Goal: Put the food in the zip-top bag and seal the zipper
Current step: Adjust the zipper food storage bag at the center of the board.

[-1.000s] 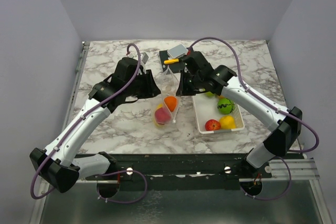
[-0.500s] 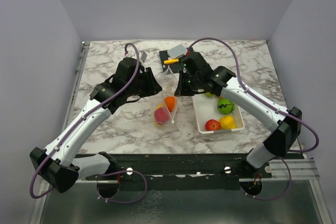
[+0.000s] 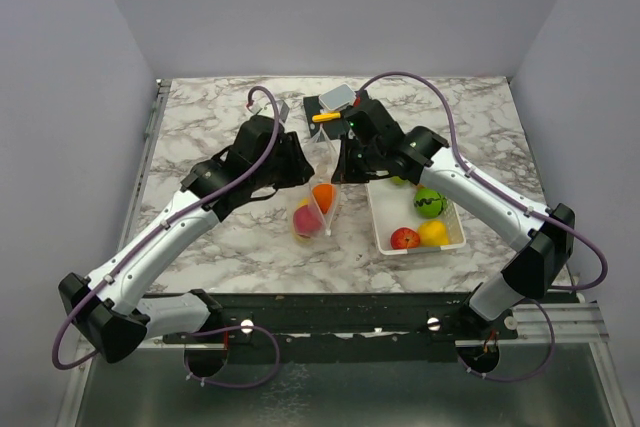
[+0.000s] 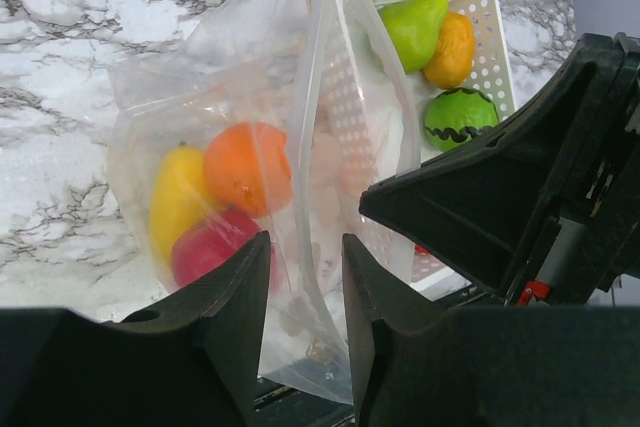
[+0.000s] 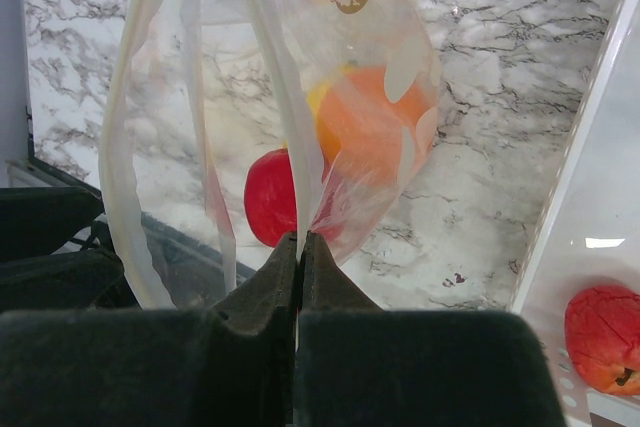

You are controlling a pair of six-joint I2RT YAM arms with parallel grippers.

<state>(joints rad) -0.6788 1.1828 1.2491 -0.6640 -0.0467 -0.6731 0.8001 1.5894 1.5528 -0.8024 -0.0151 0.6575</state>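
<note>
The zip-top bag (image 3: 322,209) is held upright over the marble table (image 3: 210,127), between the two arms, with its lower end apparently resting on the surface. It contains three pieces of the food (image 4: 248,169): one orange, one yellow and one red. Five more pieces lie in the white basket (image 3: 384,232), just to the right of the bag.

The right gripper (image 5: 299,239) has its jaws together, clamped on the bag's edge at or near the closure. The left gripper (image 4: 304,247) has its jaws apart, one on either side of the zipper (image 4: 316,67). Whether either pad touches the strip cannot be told.

Key relation: the zipper's long axis runs straight away from the left gripper, in line with the gap between its jaws. The left arm is therefore judged best placed to close on the strip.

Clearance: the two grippers stand near each other across the bag, and the basket wall lies near the right one. With fruit outside the bag, loading appears incomplete.
</note>
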